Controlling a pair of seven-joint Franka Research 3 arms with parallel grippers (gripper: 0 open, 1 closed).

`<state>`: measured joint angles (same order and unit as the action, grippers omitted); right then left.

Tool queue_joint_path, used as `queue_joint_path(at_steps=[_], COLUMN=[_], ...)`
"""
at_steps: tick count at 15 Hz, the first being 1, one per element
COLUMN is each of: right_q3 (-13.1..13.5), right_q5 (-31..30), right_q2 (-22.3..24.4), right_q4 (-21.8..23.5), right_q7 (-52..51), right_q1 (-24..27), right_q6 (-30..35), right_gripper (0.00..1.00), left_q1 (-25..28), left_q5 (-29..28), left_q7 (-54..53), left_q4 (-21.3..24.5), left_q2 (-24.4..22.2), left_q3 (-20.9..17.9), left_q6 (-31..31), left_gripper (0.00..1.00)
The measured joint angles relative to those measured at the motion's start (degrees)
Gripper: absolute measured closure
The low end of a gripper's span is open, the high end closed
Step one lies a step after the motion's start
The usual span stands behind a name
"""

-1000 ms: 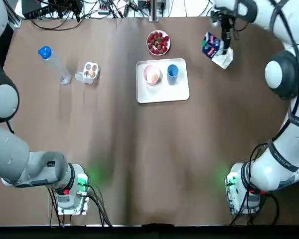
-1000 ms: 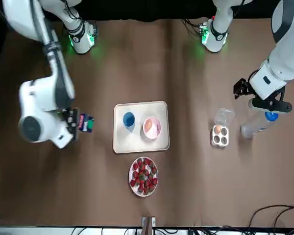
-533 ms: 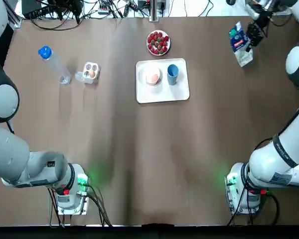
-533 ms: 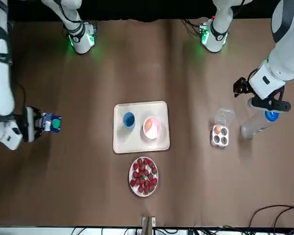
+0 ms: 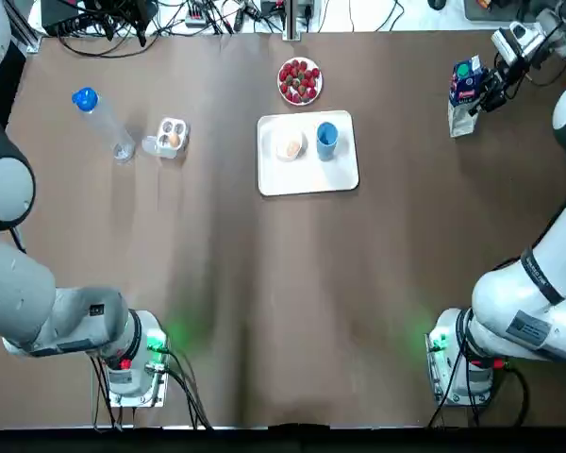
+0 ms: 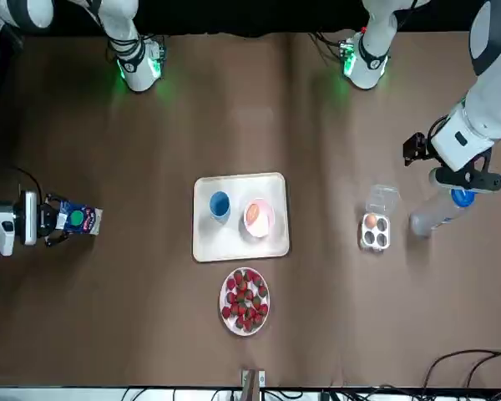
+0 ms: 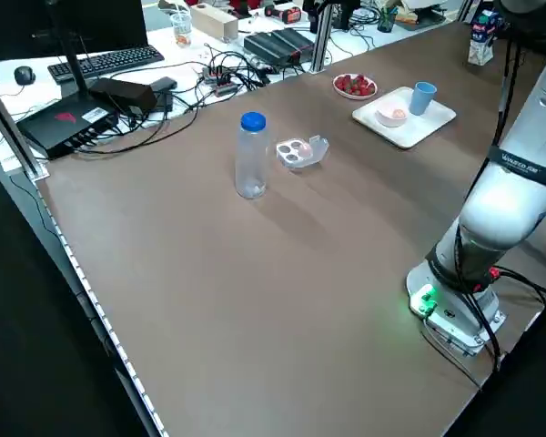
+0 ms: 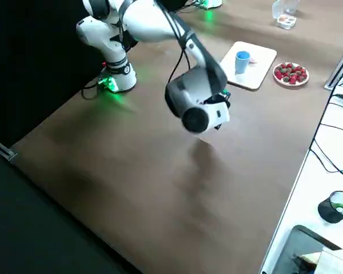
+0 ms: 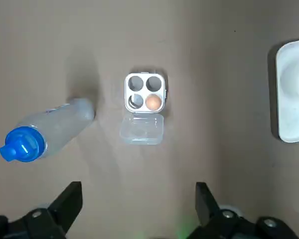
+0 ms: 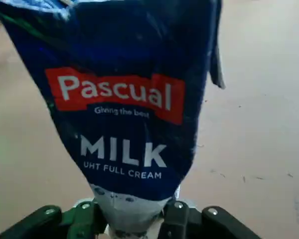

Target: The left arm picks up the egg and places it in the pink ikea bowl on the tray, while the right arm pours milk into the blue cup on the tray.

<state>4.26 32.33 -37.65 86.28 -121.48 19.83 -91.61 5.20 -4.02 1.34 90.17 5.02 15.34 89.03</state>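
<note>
Blue Pascual milk carton (image 10: 124,109) pinched by the fingers of the right gripper (image 5: 489,87) near the counter's (image 5: 264,283) right edge, well apart from the tray (image 5: 340,175); egg (image 6: 254,215) in pink bowl (image 6: 270,219); left gripper (image 9: 137,199), fingers spread, above egg box (image 9: 145,92).

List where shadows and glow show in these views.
Top view: green glow spills on the table beside both arm bases. Left wrist view: below the open left pincer, the water bottle casts a soft shadow. Right wrist view: a faint sheen on the milk carton in the right pincer.
</note>
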Motion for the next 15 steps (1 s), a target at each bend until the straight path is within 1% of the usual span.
queue_joint_path(at_steps=[3,6,9,13,15], right_q3=[-0.03,-0.07,-0.07,-0.12,-0.66], right_q5=[4.58,6.74,10.67,11.67,11.70], right_q2=[-2.58,-5.01,-7.16,-9.09,-9.40], right_q4=[0.09,0.13,0.17,0.17,0.14], right_q7=[-3.08,-4.80,-8.14,-11.16,-12.64], right_q1=[1.87,2.82,4.27,5.22,5.19], right_q6=[0.05,0.05,0.19,0.39,2.21], right_gripper=[0.56,0.56,0.56,0.56,0.56], left_q1=[1.07,2.25,2.25,2.24,2.35], left_q5=[-0.01,-0.01,-0.01,-0.01,-0.01], left_q7=[0.00,-0.17,-0.17,-0.17,0.03], left_q4=[-0.01,-0.02,-0.02,-0.02,-0.02], left_q2=[-0.04,-0.06,-0.16,-0.29,-0.29], left_q3=[0.00,0.05,0.47,0.86,0.75], left_q6=[0.00,0.00,0.00,0.00,0.00], left_gripper=[0.00,0.00,0.00,0.00,0.00])
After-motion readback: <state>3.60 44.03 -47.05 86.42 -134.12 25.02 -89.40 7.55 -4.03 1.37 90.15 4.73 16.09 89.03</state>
